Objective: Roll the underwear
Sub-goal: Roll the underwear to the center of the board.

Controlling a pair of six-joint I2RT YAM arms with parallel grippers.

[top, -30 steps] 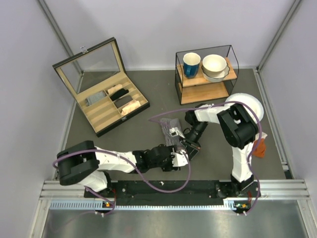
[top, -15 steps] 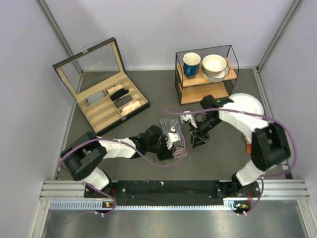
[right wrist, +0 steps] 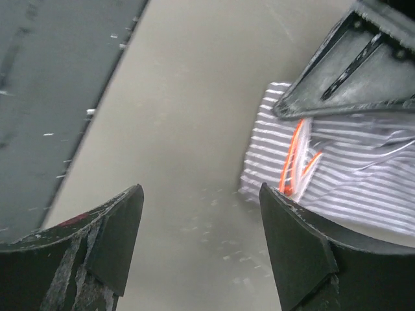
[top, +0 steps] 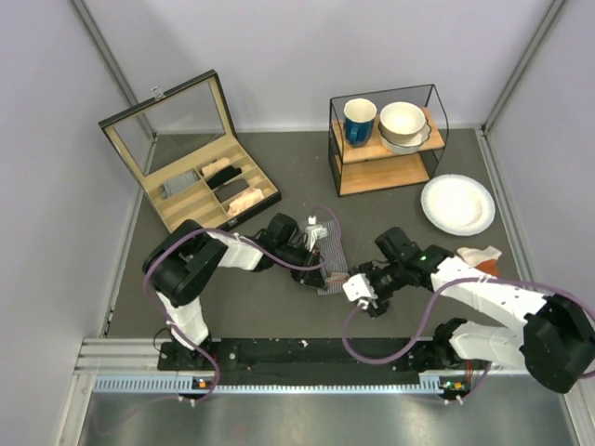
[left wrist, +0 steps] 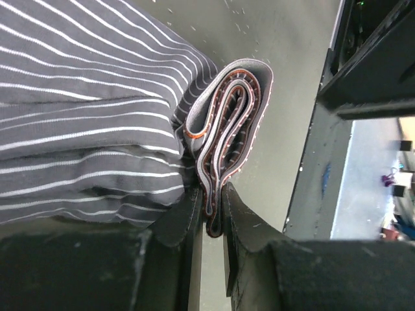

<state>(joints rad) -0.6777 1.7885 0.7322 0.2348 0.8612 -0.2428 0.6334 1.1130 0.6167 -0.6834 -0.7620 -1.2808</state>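
Much of the underwear point(left wrist: 84, 97), pinched by the left gripper point(left wrist: 211, 208), runs off-frame.

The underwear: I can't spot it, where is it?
Top view: the underwear lies mid-table, its folded edge pinched by the left pincer, the open right pincer close beside it.

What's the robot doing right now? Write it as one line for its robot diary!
task: roll underwear | left hand: shut on underwear's folded edge | right hand: open, empty, apart from underwear | roll: not finished
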